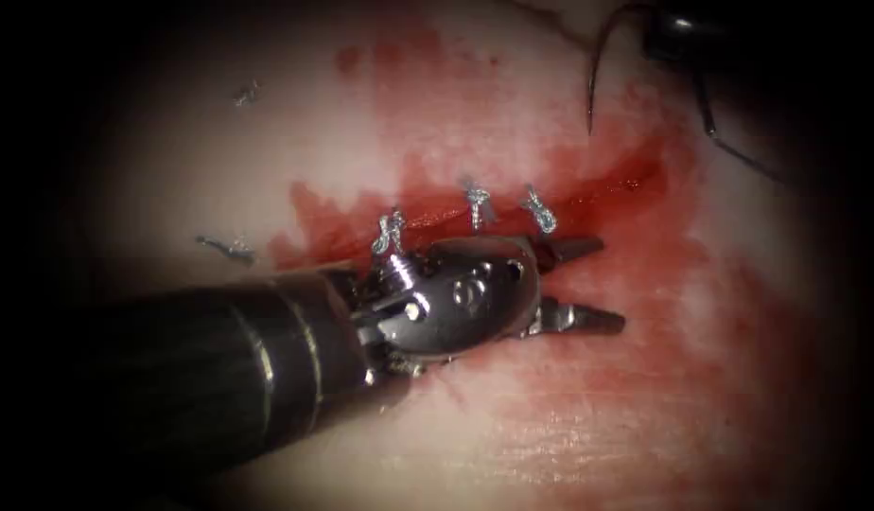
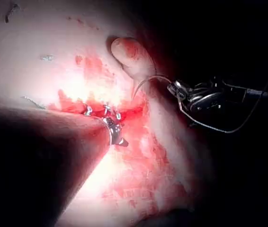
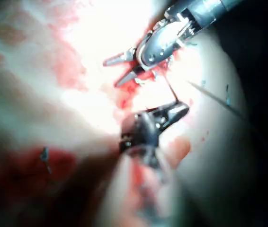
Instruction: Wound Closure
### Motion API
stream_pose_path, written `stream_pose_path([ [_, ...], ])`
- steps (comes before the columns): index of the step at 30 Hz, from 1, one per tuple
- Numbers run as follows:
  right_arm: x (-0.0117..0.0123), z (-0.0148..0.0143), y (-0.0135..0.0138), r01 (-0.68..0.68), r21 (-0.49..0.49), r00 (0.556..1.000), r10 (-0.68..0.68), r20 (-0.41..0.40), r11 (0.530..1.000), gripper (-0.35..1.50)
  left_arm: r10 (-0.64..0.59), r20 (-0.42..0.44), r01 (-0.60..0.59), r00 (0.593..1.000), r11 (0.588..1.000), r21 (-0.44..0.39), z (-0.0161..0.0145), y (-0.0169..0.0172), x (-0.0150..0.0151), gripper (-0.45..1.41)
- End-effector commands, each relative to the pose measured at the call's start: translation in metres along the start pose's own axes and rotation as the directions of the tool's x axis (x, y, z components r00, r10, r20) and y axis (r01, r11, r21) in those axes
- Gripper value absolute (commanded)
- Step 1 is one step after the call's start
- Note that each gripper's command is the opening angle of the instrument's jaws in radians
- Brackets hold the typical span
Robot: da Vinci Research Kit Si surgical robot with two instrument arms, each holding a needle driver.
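Light falls on the centre of the endoscope view; the tissue (image 1: 267,142) is bright there and sinks into heavy dark at every edge. The left tool (image 1: 607,284) carries hard glints on its metal wrist, and its shaft lies in shadow. The knots (image 1: 477,201) sparkle and the red fluid (image 1: 626,180) shines wet. The right tool (image 1: 678,33) sits in the gloom, the needle (image 1: 593,85) a dark arc against lit tissue. In both wrist views glare washes the tissue white, with deep shadow around it
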Motion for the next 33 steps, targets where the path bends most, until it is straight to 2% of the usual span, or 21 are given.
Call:
stream_pose_path([
  [1,-0.0005,0.0009,-0.0003,0.002,-0.003,1.0,-0.002,-0.004,1.0,-0.35,0.002,-0.002,-0.002,1.0,1.0,0.0,0.0007,-0.0003,0.0003,0.71],
  [10,-0.0001,0.0011,-0.0014,0.036,-0.005,0.999,-0.036,0.001,0.999,-0.35,0.002,-0.002,-0.002,1.0,1.0,-0.002,0.0005,-0.0003,0.0003,0.71],
  [16,-0.0009,0.0008,-0.002,0.05,-0.011,0.999,-0.05,0.003,0.999,-0.35,0.002,-0.002,-0.002,1.0,1.0,-0.003,0.0005,-0.0004,0.0003,0.71],
  [23,-0.0021,0.0003,-0.0051,0.088,0.025,0.996,-0.089,0.02,0.996,-0.35,0.001,-0.002,-0.001,1.0,1.0,-0.006,0.0002,-0.0005,0.0004,0.71],
  [33,-0.0004,-0.0008,-0.0059,0.119,0.054,0.993,-0.119,-0.004,0.991,-0.35,-0.005,-0.003,0.005,1.0,1.0,-0.006,0.0002,-0.0006,0.0004,0.71],
])
